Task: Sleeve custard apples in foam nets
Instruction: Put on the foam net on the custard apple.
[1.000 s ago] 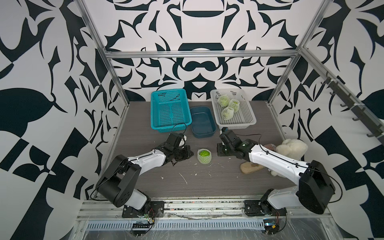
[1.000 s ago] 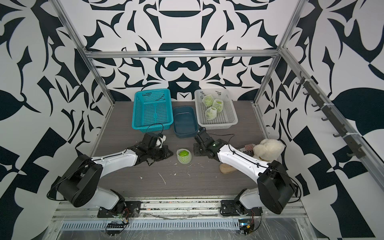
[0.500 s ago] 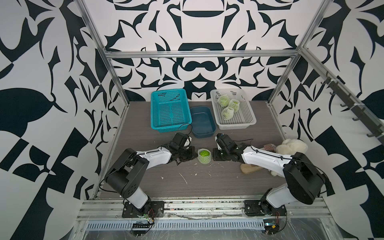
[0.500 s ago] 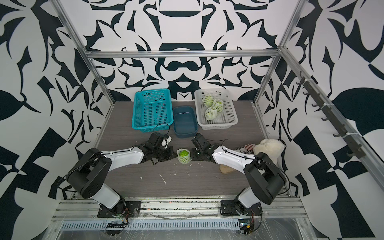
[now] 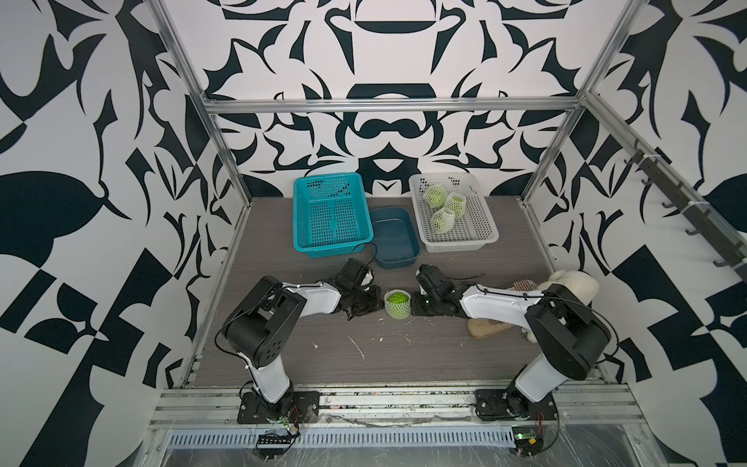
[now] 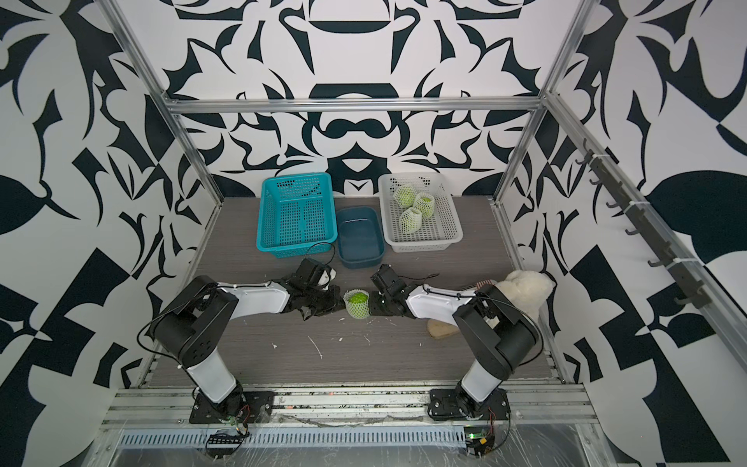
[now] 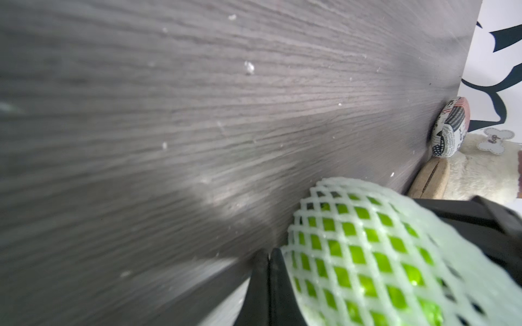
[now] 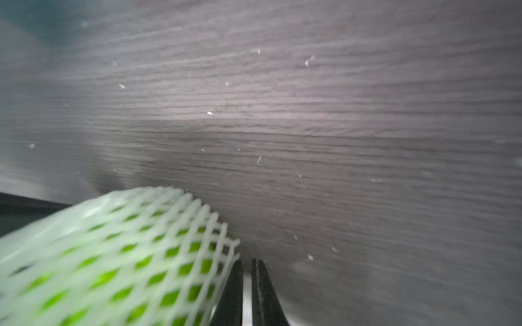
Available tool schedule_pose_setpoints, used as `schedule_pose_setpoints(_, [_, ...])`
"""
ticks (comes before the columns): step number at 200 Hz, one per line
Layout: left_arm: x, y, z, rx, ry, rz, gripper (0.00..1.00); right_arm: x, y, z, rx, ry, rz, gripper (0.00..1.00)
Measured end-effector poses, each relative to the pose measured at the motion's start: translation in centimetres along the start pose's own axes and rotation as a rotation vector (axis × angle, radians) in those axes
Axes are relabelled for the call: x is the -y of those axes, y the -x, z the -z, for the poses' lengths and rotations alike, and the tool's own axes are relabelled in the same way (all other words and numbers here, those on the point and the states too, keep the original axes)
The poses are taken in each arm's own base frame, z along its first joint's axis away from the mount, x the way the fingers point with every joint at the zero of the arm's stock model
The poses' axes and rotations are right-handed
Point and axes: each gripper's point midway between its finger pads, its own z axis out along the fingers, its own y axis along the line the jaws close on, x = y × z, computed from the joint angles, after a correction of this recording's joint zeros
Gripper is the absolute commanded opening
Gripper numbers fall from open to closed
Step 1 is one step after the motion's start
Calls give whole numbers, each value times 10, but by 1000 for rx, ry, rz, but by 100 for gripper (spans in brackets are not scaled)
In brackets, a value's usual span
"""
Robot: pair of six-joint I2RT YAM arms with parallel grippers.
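Both arms had closed in: left end effector, fingers together, and right end effector, nearly together, flanked the netted custard apple on the surface, gripping nothing. With three sleeved fruits in the white basket beyond, this was probably the last.

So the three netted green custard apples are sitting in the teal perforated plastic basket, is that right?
Not quite: the three netted green custard apples sit in the white perforated plastic basket, as both top views show.
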Motion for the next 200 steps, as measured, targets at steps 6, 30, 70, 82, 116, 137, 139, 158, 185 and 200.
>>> schedule_pose_setpoints(6, [1,1,0,0,-2,-1,0,-1,2,0,6,5,0,11])
schedule_pose_setpoints(30, [-2,0,1,1,14,1,0,3,0,3,1,-16,1,11])
schedule_pose_setpoints(70, [5,1,17,20,17,-20,0,6,3,28,25,-36,11,12])
schedule_pose_setpoints(82, [11,3,22,33,0,-33,0,4,5,36,36,-29,15,14])
schedule_pose_setpoints(116, [23,6,30,53,-35,-54,0,-6,8,44,47,18,19,15])
schedule_pose_setpoints(137, [24,5,29,51,-39,-55,0,-11,6,37,28,36,23,15])
schedule_pose_setpoints(139, [24,6,29,51,-40,-56,0,-11,5,36,26,35,23,15])
schedule_pose_setpoints(158, [23,7,24,58,-50,-52,0,-9,2,24,4,28,18,14])
schedule_pose_setpoints(185, [14,6,13,52,-45,-25,0,-8,0,14,1,27,-1,13])
schedule_pose_setpoints(200, [10,6,7,47,-43,-12,0,-9,2,13,13,37,-13,12])
